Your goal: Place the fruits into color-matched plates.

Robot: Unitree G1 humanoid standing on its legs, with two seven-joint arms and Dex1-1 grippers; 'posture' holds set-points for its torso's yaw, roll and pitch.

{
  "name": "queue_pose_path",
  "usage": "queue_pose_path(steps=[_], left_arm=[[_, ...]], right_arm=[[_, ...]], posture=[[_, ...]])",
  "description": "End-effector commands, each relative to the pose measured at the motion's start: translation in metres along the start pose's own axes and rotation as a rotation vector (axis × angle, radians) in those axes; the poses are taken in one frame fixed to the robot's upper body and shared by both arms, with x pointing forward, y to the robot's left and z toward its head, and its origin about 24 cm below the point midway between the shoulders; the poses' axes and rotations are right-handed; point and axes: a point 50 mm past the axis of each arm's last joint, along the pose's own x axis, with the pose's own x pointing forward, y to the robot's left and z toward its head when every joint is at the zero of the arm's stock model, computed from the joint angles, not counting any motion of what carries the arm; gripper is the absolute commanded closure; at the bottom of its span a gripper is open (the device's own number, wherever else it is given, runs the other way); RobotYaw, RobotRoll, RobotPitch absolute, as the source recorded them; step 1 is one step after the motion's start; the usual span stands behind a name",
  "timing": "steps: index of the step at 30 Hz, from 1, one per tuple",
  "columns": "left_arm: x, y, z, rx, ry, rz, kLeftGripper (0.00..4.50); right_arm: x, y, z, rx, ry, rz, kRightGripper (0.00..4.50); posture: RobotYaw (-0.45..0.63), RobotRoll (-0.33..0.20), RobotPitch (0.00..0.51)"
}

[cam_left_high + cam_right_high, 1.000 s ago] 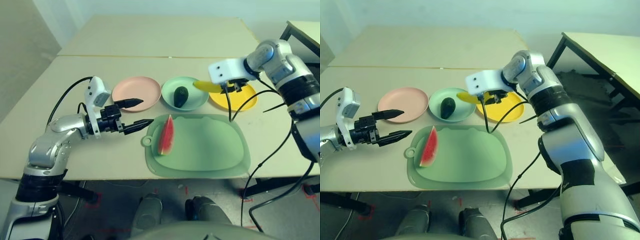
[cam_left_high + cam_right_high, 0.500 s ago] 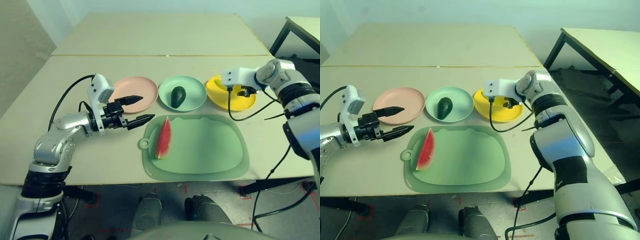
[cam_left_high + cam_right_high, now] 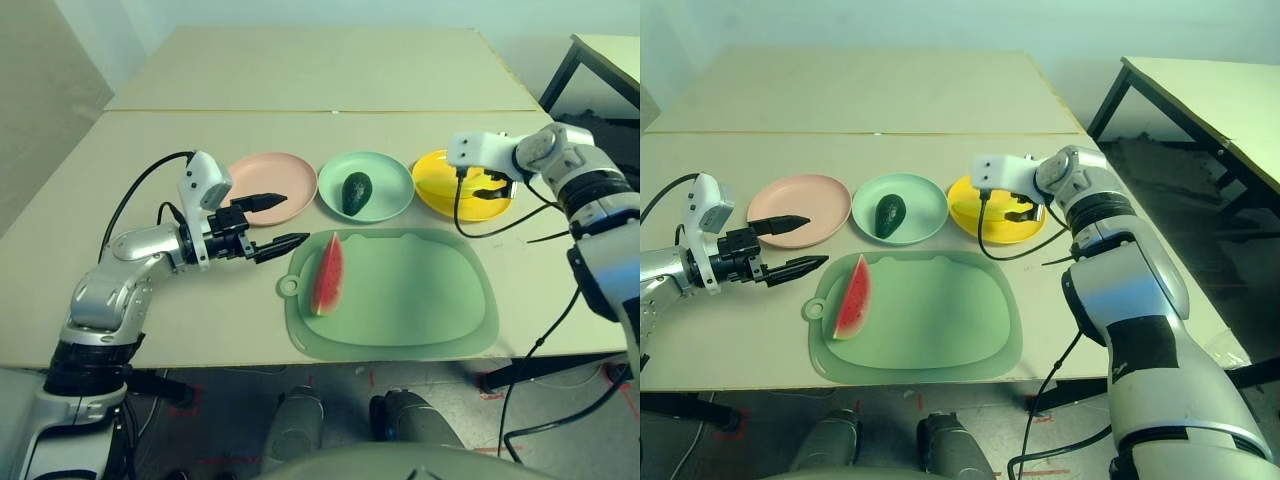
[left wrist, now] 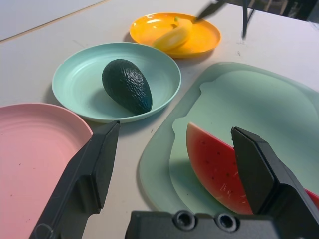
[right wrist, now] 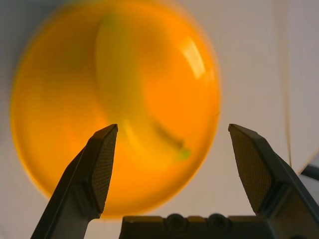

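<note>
A red watermelon wedge (image 3: pixel 328 275) lies on its side at the left end of the pale green cutting board (image 3: pixel 410 295). The dark avocado (image 3: pixel 357 190) rests in the mint green plate (image 3: pixel 388 205). The yellow banana (image 5: pixel 127 94) lies in the yellow plate (image 3: pixel 432 185). The pink plate (image 3: pixel 275 172) holds nothing. My left gripper (image 3: pixel 297 218) hangs open between the pink plate and the board, its fingers pointing at the wedge (image 4: pixel 219 169). My right gripper (image 3: pixel 487 188) hovers open just above the yellow plate, apart from the banana.
Black cables (image 3: pixel 500 225) trail from my right wrist across the table by the board's far right corner. A second table with dark legs (image 3: pixel 1200 90) stands off to the right. The table's back half (image 3: pixel 320 70) lies beyond the plates.
My right gripper carried the banana over the yellow plate, opened and let it go; the banana now lies in the plate. The left arm has barely moved.
</note>
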Motion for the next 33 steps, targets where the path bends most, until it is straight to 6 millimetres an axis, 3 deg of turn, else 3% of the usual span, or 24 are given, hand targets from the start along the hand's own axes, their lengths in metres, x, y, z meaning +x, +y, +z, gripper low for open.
queue_pose_path(steps=[1,4,6,12,14,17,24,33], left_arm=[[0.001,0.005,0.000,0.062,0.035,-0.003,0.00],[0.004,0.010,0.006,0.132,0.055,-0.035,0.00],[0.004,0.015,0.009,0.207,0.094,-0.062,0.00],[0.013,0.028,0.014,0.470,0.238,-0.160,0.00],[0.018,0.029,0.017,0.554,0.262,-0.211,0.00],[0.024,0.031,0.021,0.632,0.270,-0.275,0.00],[0.037,0.034,0.023,0.748,0.316,-0.410,0.00],[0.064,0.019,0.040,0.820,0.225,-0.567,0.00]], right_arm=[[-0.011,0.005,-0.017,0.153,-0.067,-0.011,0.04],[-0.029,0.008,-0.017,0.387,-0.285,-0.061,0.04],[-0.043,0.020,-0.017,0.489,-0.429,-0.018,0.04],[-0.068,0.085,-0.026,0.737,-0.764,0.171,0.04],[-0.072,0.104,-0.037,0.811,-0.806,0.204,0.04],[-0.075,0.133,-0.048,0.713,-0.814,0.270,0.04],[-0.072,0.179,-0.064,0.478,-0.777,0.434,0.04],[-0.061,0.190,-0.064,0.419,-0.837,0.422,0.04]], posture=[[0.10,0.000,0.094],[0.08,0.000,0.095],[0.07,0.000,0.094],[0.04,0.000,0.086],[0.04,0.000,0.081],[0.03,0.000,0.077],[0.02,0.000,0.072],[0.01,0.000,0.066]])
